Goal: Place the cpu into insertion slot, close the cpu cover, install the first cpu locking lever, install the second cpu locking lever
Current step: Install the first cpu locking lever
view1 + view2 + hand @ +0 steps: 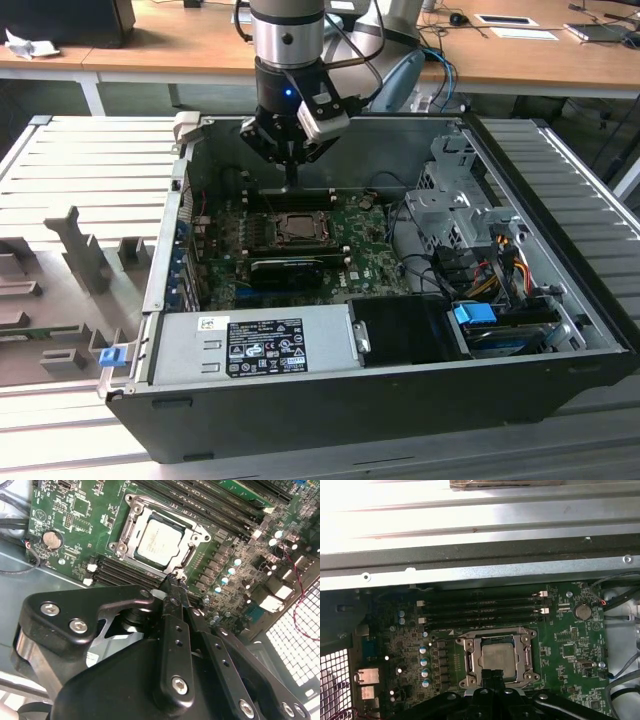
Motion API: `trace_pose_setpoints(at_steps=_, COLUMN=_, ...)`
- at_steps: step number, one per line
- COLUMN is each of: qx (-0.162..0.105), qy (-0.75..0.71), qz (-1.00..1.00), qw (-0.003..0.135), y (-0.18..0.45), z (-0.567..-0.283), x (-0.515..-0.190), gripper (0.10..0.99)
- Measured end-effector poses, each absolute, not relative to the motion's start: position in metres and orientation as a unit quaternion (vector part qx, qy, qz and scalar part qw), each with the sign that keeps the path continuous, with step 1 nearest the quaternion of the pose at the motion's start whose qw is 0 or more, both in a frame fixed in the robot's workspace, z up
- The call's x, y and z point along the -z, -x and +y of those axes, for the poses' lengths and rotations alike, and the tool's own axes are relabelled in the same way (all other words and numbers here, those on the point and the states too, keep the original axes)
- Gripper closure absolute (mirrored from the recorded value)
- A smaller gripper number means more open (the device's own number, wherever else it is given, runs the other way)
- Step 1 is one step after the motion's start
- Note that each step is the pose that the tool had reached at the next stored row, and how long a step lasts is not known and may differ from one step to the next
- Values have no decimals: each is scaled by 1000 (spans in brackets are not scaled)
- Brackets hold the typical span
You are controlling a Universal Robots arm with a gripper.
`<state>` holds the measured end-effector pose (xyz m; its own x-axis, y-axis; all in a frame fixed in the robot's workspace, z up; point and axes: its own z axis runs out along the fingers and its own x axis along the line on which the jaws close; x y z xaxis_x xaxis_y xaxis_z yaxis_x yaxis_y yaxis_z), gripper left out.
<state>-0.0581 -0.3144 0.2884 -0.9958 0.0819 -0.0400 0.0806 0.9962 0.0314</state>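
Pincer clenched, empty, at cpu cover edge; cpu seated at 11 o'clock, memory slots beside

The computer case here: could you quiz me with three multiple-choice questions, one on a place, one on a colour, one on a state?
1. Where is the cpu? A on the wooden desk; B in the insertion slot; C on the grey box.
2. The circuit board is: A green; B red; C white.
3. The computer case is: A closed; B open; C upside down.
Answers: 1 B, its pale face sits inside the slot's metal rim. 2 A, green all around the slot. 3 B, the board shows from above.
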Motion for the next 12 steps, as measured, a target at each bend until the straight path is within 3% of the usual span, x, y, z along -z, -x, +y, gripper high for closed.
trace_pose_setpoints(at_steps=12, qx=-16, qy=-40, qz=999, qw=21, y=62, z=-314, x=-287, gripper=980)
